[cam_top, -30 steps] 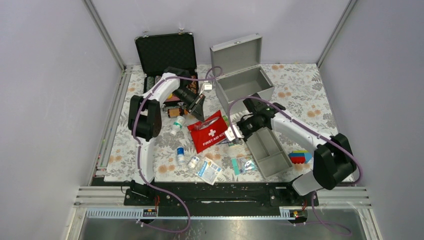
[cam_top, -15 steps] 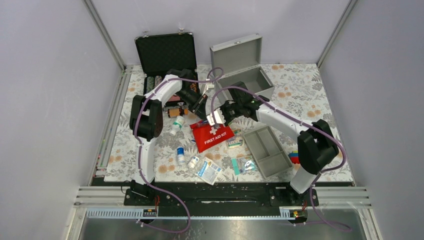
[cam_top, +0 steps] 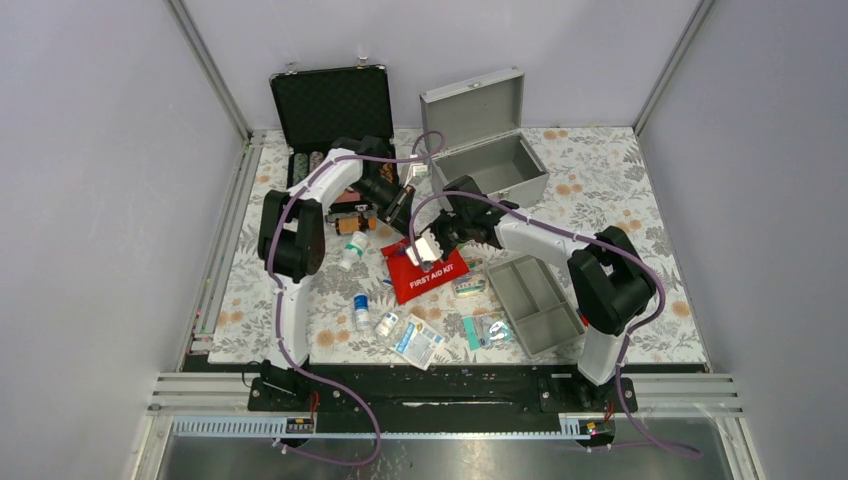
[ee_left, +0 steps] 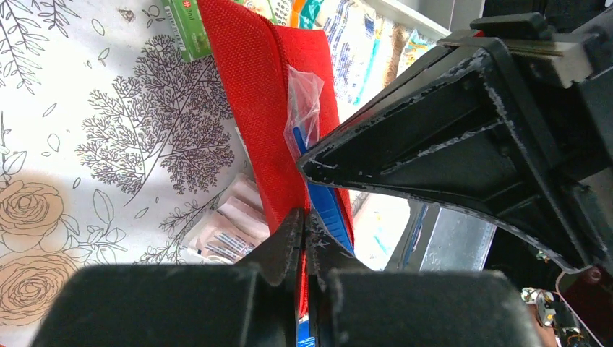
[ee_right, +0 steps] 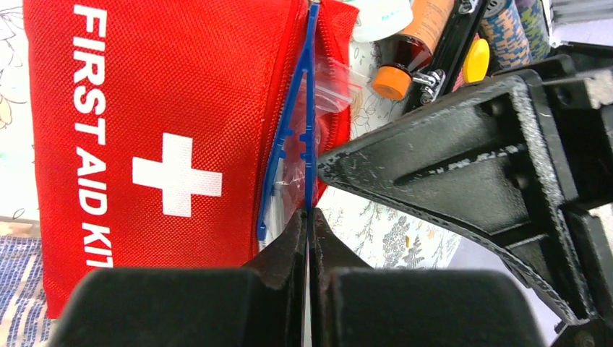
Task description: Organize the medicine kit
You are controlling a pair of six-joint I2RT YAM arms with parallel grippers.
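The medicine kit's grey metal box (cam_top: 492, 172) stands open at the back, lid up. Its grey divided tray (cam_top: 536, 296) lies apart at the front right. Between them lies a red first-aid pouch (cam_top: 428, 272). My left gripper (cam_top: 403, 222) is shut on the pouch's red edge (ee_left: 289, 144), fabric pinched at its tips (ee_left: 303, 217). My right gripper (cam_top: 425, 250) meets it from the other side. It is shut (ee_right: 309, 213) on blue plastic tweezers (ee_right: 308, 108) in a clear bag that stick out of the pouch's (ee_right: 159, 108) zip opening.
A black case with poker chips (cam_top: 330, 112) stands open at the back left. Small bottles (cam_top: 354, 250) (cam_top: 361, 312), a brown orange-capped bottle (ee_right: 406, 58), a green box (ee_left: 189, 29), plasters (ee_left: 228, 233) and flat packets (cam_top: 420, 340) (cam_top: 487, 328) lie around the pouch.
My right gripper has swung left from beside the tray to the pouch's upper edge. The pouch has shifted and turned slightly. The left gripper has pulled back a little toward the black case.
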